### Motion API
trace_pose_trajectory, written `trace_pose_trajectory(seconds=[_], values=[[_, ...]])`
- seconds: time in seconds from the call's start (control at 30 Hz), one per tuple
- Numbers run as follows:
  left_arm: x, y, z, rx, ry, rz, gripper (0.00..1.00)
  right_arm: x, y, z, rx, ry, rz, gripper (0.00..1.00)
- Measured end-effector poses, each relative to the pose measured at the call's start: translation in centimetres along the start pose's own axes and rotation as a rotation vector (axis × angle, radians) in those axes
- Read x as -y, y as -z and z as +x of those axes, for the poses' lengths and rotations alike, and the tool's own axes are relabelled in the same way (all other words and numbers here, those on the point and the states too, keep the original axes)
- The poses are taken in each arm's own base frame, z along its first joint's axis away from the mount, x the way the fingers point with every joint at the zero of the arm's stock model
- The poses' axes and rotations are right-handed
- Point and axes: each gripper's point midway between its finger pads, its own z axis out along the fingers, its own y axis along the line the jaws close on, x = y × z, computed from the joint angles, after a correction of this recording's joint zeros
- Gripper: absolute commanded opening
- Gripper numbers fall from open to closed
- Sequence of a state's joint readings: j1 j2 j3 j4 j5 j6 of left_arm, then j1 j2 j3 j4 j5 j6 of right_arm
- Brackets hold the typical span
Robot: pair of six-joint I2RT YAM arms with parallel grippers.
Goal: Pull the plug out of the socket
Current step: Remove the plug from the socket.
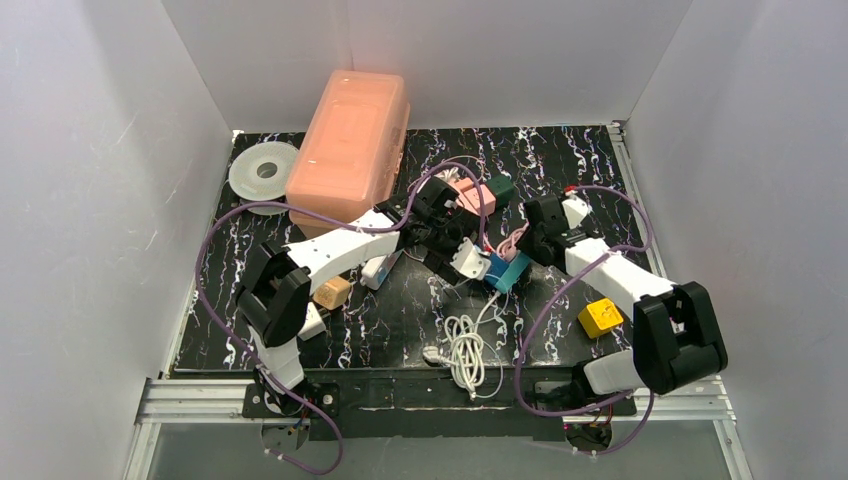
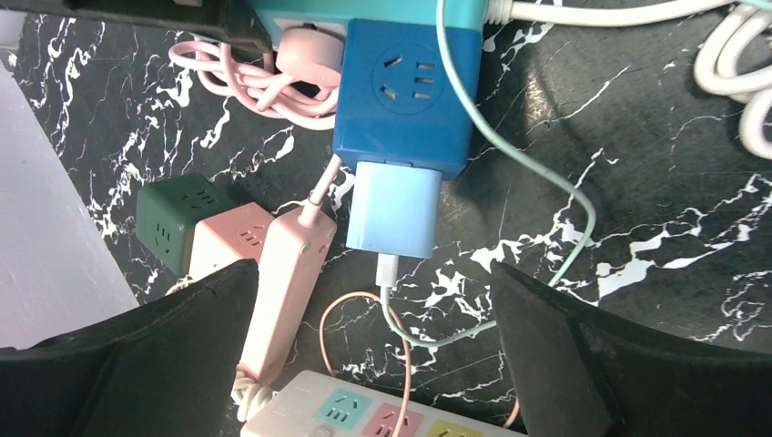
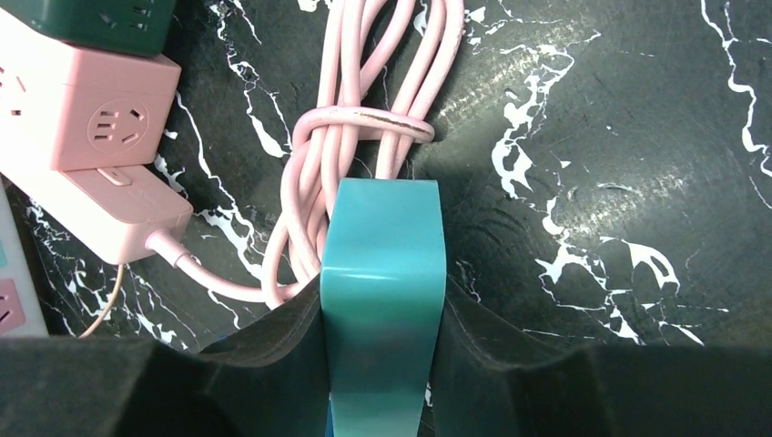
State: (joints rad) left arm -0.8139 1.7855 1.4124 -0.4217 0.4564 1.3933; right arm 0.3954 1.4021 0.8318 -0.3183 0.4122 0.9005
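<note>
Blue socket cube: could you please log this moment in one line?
right gripper: shut on teal block | left gripper: open near plug | plug: seated in blue socket cube

Bright, even light comes down from overhead, and the white walls (image 1: 90,200) throw it back, so shadows on the black marbled table (image 1: 560,165) stay soft and short. The table's gloss shows a pale sheen in both wrist views. A thin glare line crosses the teal block (image 3: 382,237). Closest to the lens, the right gripper (image 3: 383,309) and its dark pads (image 3: 246,364) blur.

One teal socket (image 3: 382,273), one light-blue plug (image 2: 394,208), one pink box (image 1: 350,140)
</note>
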Motion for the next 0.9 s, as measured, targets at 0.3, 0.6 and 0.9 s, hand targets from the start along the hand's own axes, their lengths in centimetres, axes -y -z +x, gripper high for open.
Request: trace_pose_trajectory(seconds=[0.3,0.6,0.9], values=[[1.1,-2.0,-0.3,0.021,-0.056,0.022,1.0,0.4,2.0,0.1,0.037,-0.007,-0.088,0.01],[1.3,-3.9,-3.5,0.072,-0.12,0.023,1.0,-0.5,3.6,0.7,0.036,0.021,-0.133,0.01],[3.4,-6.4,-2.7,0.054,-0.14,0.062,1.0,-0.5,3.8,0.9,0.033,0.023,-0.123,0.01]])
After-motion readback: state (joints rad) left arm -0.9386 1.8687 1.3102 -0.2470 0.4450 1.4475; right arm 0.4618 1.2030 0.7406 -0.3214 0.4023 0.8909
